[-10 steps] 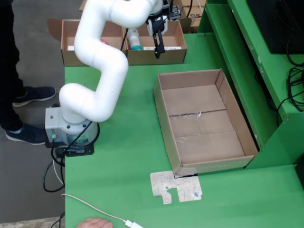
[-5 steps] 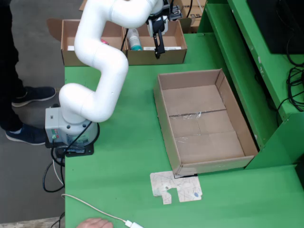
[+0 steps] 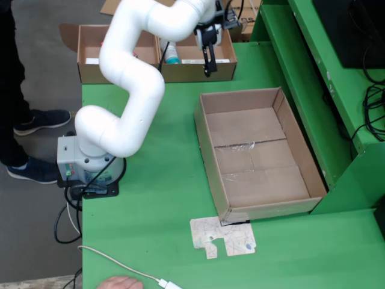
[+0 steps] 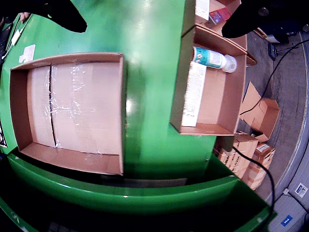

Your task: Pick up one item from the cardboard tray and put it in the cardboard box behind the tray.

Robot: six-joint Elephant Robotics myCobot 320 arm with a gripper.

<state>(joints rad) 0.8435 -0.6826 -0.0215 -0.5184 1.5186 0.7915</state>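
Hand (image 3: 209, 67) hangs empty over the small box's (image 3: 198, 69) front wall.

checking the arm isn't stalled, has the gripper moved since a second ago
Yes. In the fixed view the gripper has shifted slightly right and a little down against the small cardboard box, whose front wall it now overlaps further right.

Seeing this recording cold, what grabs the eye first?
The bulky white arm curls from its base at the table's left edge up toward two small cardboard boxes at the far edge. A large open cardboard tray sits empty mid-table. In the wrist view, a white-and-teal bottle lies in one small box.
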